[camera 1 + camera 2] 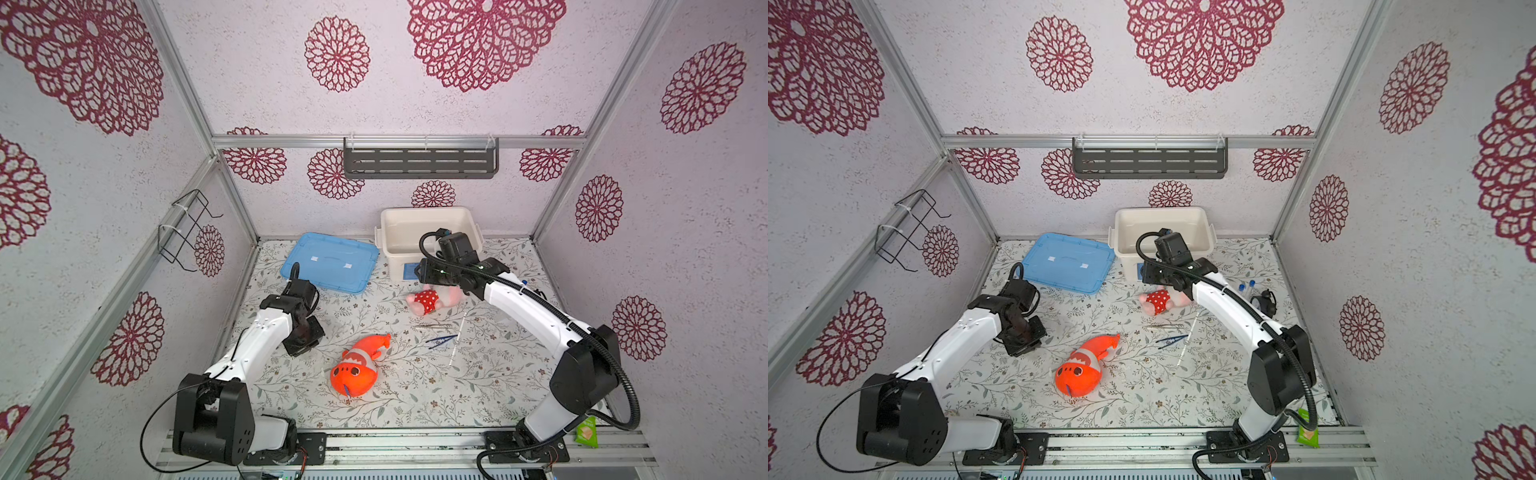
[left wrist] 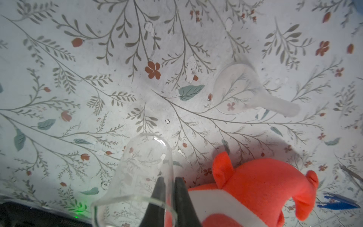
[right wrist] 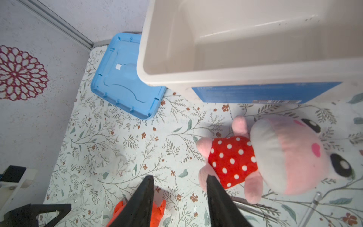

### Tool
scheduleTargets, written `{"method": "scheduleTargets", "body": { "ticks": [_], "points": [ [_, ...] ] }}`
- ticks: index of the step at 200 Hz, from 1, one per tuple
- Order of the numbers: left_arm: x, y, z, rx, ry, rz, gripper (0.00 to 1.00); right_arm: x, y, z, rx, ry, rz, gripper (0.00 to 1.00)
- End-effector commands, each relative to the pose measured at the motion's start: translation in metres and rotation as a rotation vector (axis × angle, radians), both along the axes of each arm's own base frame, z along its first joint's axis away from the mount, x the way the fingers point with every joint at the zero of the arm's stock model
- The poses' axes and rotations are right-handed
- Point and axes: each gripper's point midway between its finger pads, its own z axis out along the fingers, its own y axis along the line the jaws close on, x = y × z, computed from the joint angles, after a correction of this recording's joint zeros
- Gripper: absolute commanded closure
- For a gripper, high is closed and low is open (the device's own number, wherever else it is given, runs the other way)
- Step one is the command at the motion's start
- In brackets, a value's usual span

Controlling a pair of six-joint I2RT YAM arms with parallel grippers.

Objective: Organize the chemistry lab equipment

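Left jaws on half-cropped clear beaker (image 2: pixel 141 161)

The floral table (image 1: pixel 415 395) carries a bin (image 1: pixel 395 266), lid (image 1: pixel 332 262), fish (image 1: pixel 357 368), doll (image 1: pixel 426 300) and tweezers (image 1: pixel 440 340).

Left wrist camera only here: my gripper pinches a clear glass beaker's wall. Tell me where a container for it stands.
Observer: An open white plastic bin stands at the back of the table, right of centre.
Operator: Good for the clear glass beaker in the left gripper. Report what lies beside the bin.
Observer: A flat blue plastic lid lies on the table just left of the bin.
Operator: Now the right gripper.
Observer: The right gripper hangs open and empty in front of the bin, near a pink plush doll in a red dotted dress.
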Motion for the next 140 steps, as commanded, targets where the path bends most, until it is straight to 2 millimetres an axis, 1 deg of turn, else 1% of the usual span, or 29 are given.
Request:
{"method": "scheduleTargets", "body": {
  "ticks": [1,13,16,20,26,29,36,47,48,78,97,110,126,140],
  "points": [
    [-0.011,0.007,0.029,0.028,-0.019,0.024,1.00,0.024,-0.004,0.020,0.022,-0.037,0.030,0.50],
    [-0.009,0.010,0.044,0.045,-0.047,0.024,1.00,0.036,-0.002,0.025,0.009,-0.042,0.045,0.48],
    [-0.009,0.011,0.048,0.050,-0.054,0.026,1.00,0.037,-0.001,0.022,0.004,-0.036,0.049,0.47],
    [-0.008,0.013,0.053,0.056,-0.060,0.027,1.00,0.041,0.001,0.024,-0.002,-0.038,0.058,0.47],
    [-0.005,0.014,0.061,0.061,-0.076,0.029,1.00,0.046,0.003,0.021,-0.015,-0.026,0.065,0.46],
    [-0.004,0.015,0.065,0.066,-0.082,0.030,1.00,0.049,0.004,0.025,-0.017,-0.032,0.067,0.46],
    [0.000,0.015,0.074,0.070,-0.097,0.032,1.00,0.055,0.007,0.025,-0.025,-0.026,0.073,0.44],
    [0.009,0.014,0.089,0.070,-0.124,0.033,1.00,0.065,0.012,0.025,-0.032,-0.020,0.077,0.42],
    [0.010,0.014,0.090,0.070,-0.126,0.033,1.00,0.067,0.012,0.021,-0.035,-0.014,0.075,0.42],
    [0.038,0.004,0.120,0.037,-0.180,0.027,1.00,0.090,0.016,0.022,-0.025,-0.011,0.077,0.37],
    [0.057,0.002,0.133,0.042,-0.200,0.015,1.00,0.099,0.026,0.016,-0.016,-0.012,0.137,0.35],
    [0.069,0.002,0.139,0.054,-0.206,0.008,1.00,0.101,0.039,0.010,0.019,0.001,0.188,0.35],
    [0.085,0.000,0.146,0.062,-0.220,-0.002,1.00,0.103,0.057,0.009,0.096,0.013,0.242,0.35],
    [0.098,-0.001,0.150,0.067,-0.230,-0.011,1.00,0.106,0.070,0.008,0.151,0.014,0.272,0.35]
  ]
}}
